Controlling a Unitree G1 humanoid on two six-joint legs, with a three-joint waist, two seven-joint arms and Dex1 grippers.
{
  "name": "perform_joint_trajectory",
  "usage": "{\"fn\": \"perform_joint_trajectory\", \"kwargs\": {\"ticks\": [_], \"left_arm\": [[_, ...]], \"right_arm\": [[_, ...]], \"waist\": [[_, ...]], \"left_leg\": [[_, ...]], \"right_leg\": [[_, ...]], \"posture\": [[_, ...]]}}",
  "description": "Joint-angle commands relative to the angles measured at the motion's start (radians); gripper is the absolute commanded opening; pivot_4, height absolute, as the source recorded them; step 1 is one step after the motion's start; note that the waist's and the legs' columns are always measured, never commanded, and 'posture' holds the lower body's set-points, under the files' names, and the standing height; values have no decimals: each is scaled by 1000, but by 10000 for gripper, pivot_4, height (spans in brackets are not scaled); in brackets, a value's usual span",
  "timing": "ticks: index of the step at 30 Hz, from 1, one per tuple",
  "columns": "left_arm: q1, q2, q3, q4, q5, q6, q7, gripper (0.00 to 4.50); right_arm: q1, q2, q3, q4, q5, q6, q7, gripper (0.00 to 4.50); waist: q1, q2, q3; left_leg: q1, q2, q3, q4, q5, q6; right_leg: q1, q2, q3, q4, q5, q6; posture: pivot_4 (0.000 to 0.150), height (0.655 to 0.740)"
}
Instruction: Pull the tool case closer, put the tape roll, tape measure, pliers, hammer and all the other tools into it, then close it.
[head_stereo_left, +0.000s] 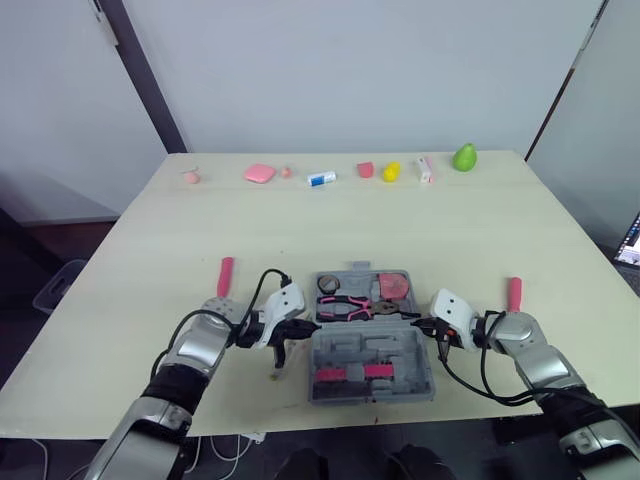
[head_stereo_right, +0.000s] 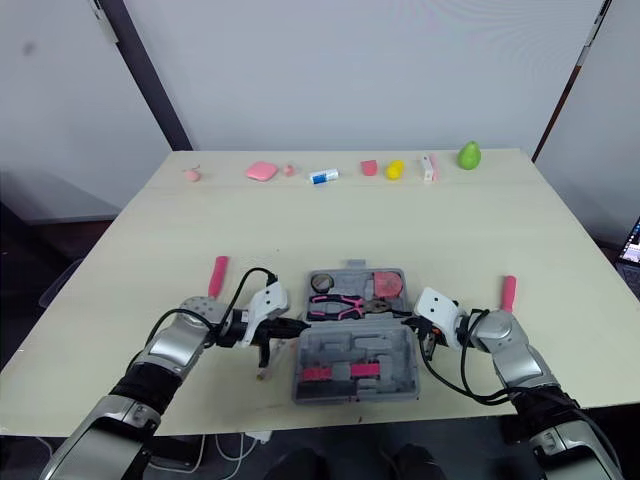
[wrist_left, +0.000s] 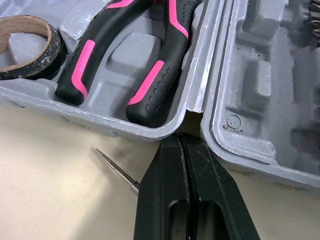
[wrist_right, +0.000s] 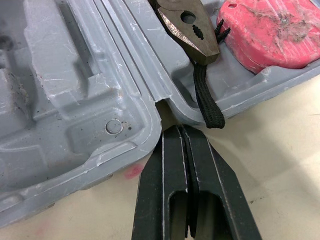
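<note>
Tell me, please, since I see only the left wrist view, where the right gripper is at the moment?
Observer: The right gripper sits at the right end of the tool case hinge, fingers shut, opposite the left gripper.
Operator: Thank you. Is any tool lying outside the case?
Observer: Yes. A pink tool lies on the table to the case's left, and a second pink tool lies to its right.
Operator: And what shares the far half with the pliers?
Observer: A pink tape measure lies to the right of the pliers, with its black strap trailing toward the hinge.
</note>
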Motion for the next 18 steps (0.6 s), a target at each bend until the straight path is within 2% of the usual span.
{"fn": "perform_joint_trajectory", "kwargs": {"ticks": [1, 18], "left_arm": [[-6, -16, -16, 23, 23, -4, 32, 168], [47, 15, 3, -68, -3, 27, 6, 168]], "right_arm": [[11, 20, 31, -42, 19, -4, 16, 0], [45, -53, -37, -34, 50, -39, 9, 0]], "waist": [[0, 0, 0], [3, 0, 0]], "left_leg": [[0, 0, 0, 0, 0, 0], [-3, 0, -1, -1, 0, 0]], "right_leg": [[0, 0, 0, 0, 0, 0], [-1, 0, -1, -3, 0, 0]], "posture": [[1500, 7400], [1500, 7400]]}}
